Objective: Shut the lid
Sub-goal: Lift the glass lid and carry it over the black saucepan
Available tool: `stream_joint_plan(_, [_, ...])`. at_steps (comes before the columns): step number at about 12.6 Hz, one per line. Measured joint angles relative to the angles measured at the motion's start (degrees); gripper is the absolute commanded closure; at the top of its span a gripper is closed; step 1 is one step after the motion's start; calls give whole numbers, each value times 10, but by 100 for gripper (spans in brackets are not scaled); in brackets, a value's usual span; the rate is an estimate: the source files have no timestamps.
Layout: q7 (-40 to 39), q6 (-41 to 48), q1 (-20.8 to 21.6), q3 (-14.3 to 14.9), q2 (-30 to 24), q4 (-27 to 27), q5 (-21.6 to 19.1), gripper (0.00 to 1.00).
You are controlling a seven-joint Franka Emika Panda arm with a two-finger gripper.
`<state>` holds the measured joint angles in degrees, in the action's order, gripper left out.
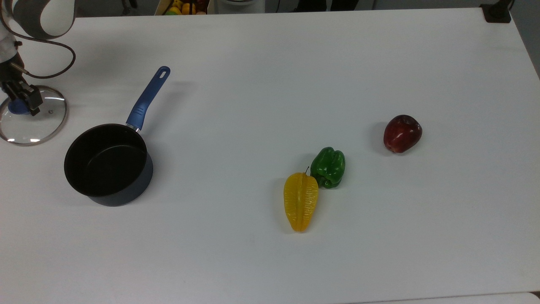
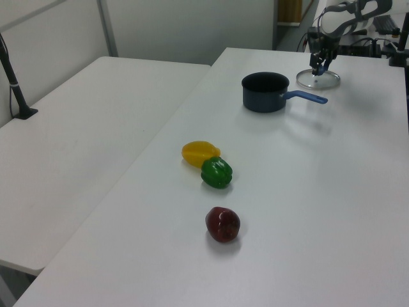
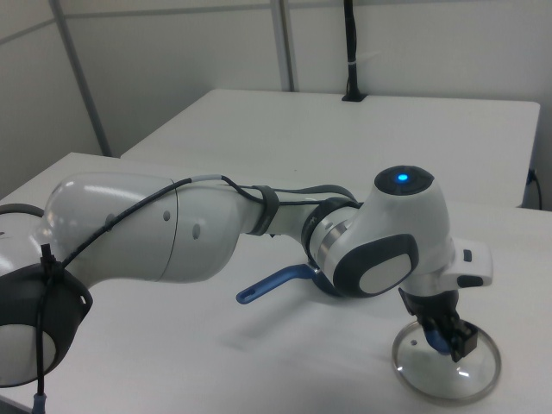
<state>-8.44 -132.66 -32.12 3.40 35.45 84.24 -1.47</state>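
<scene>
Starting nearest in the left view, you have the apple [image 2: 222, 224], the pepper [image 2: 216, 172] and the yellow fruit [image 2: 200, 152], all well apart from the pan [image 2: 265, 91] and, by my judgement, no part of this job. Farther on, the pan stands upright and open on the table [image 1: 295, 63], its dark inside bare, so the closing itself is not yet done. Beyond the pan, on the left view's right, the lid [image 2: 318, 80] sits beside it, apart from its rim and not over it. The gripper [image 2: 319, 64] is at the lid's top with its fingers narrowed around the blue knob [image 1: 12, 107], so the grasp looks made. Whether the lid is off the table I cannot tell. What is left for you, as I judge it: raise the lid, carry it across to the pan, centre it over the rim, set it down and let go.
</scene>
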Motion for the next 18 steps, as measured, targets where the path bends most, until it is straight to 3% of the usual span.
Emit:
stream_joint_plan(2, [0, 1, 0, 0, -5, -9, -2, 55])
stream_joint_plan(7, [65, 122, 17, -14, -40, -70, -2, 55])
stream_joint_plan(14, [103, 131, 168, -17, -63, -103, 1, 55])
stream_joint_plan(18, [103, 104, 201, -17, -50, -102, 9, 54])
